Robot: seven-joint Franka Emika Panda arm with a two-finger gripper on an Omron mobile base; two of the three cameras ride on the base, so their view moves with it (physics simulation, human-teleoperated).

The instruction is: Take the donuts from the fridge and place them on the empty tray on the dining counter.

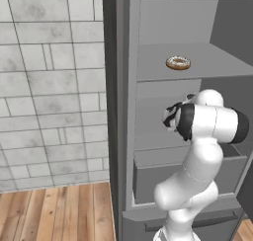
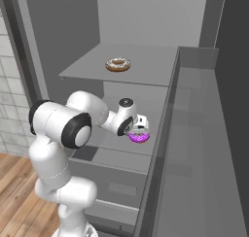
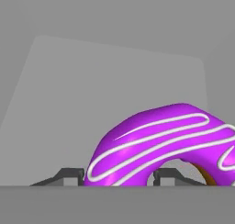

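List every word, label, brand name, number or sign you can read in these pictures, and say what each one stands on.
None: no readable text stands on anything here.
The purple donut carries white icing squiggles, not letters.
The brown donut has pale sprinkles, no writing.
The fridge shelves and walls are plain grey.
The tiled wall is unmarked.

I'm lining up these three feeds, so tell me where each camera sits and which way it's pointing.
Left base view: behind the arm on its left, facing into the open fridge; white arm rises at lower right; sprinkled donut on the upper shelf.
Right base view: behind the arm on its right, facing the same shelves; arm at lower left, gripper down on the purple donut.
Hand view: on the hand, looking along the jaws; one fingertip sits in that donut's hole, one outside its ring.
Both base views share the sprinkled donut.
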